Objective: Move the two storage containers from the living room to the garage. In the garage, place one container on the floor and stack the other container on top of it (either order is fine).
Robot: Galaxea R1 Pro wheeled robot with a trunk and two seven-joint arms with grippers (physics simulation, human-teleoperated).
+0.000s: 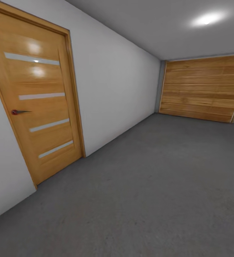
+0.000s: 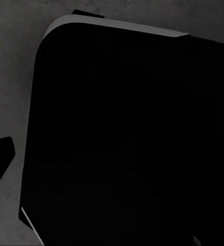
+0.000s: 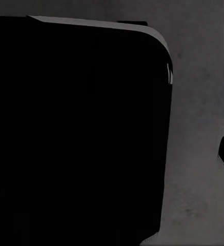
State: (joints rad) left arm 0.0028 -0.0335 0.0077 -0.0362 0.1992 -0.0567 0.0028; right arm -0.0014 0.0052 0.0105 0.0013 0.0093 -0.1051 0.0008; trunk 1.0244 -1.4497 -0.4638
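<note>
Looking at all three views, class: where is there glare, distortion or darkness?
Head view: ceiling light blooms white, glare spots on the door, straight edges lean from wide-angle distortion. Both wrist views: a black unlit shape over grey floor, very dim.

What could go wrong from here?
1. The wooden door and white wall sit close on the left; the base could clip them if it drifts that way.
2. Both wrist views are largely blocked by a dark body over grey floor, so finger state is unreadable.

A door (image 1: 38, 107) stands in the left wall (image 1: 117, 89); a roll door (image 1: 202, 89) lies ahead across the floor (image 1: 159, 185).
</note>
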